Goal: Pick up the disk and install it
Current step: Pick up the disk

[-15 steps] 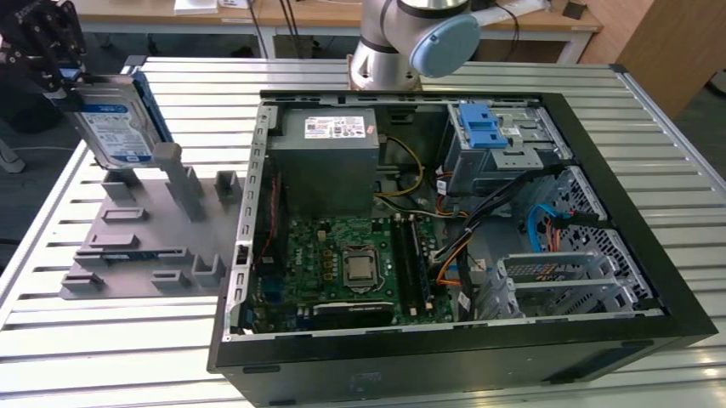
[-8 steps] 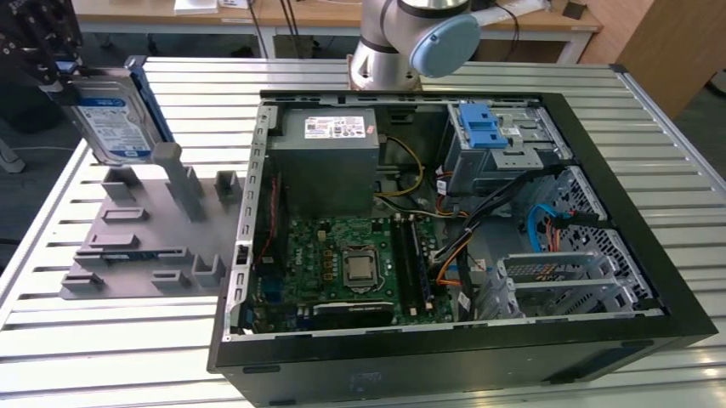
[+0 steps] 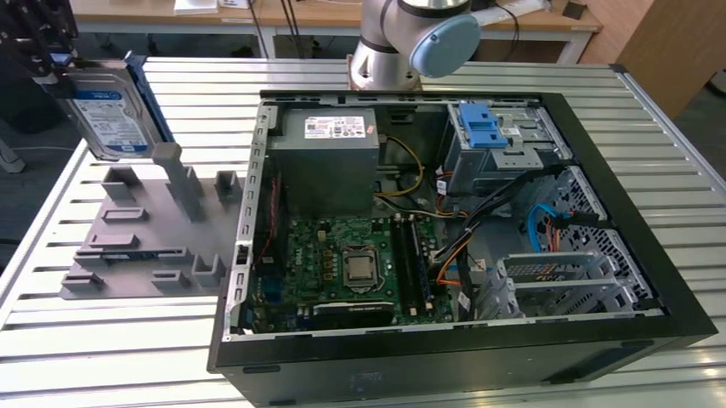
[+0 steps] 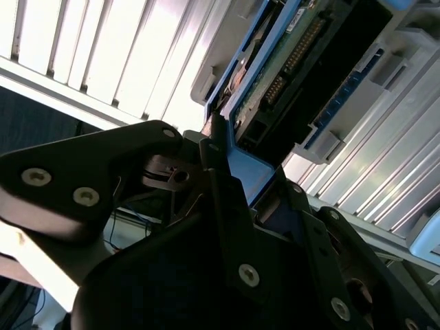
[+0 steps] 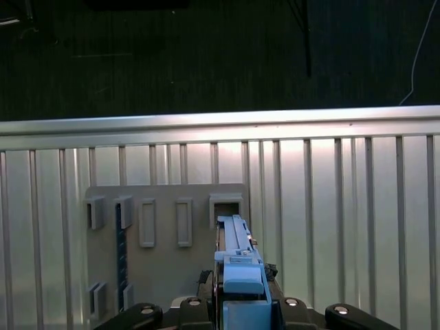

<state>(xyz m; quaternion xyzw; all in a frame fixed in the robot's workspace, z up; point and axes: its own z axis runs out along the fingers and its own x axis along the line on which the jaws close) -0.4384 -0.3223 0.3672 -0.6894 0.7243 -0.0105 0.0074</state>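
- Gripper [image 4: 223, 165], second wrist view: clamped tight on the blue carrier of the disk [image 4: 275, 75].
- Disk hangs upright above the grey rack [image 3: 136, 242], at the exterior view's left, well apart from the computer case [image 3: 454, 361].
- Judgement: keep it vertical; you must clear the rack's posts.
- Writing: disk's white-and-blue label, white sticker [image 3: 337, 127] on the grey box [image 3: 329, 174]; print unreadable.

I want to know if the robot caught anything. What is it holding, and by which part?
The gripper holds the disk by one end of its blue carrier, above the grey holder.
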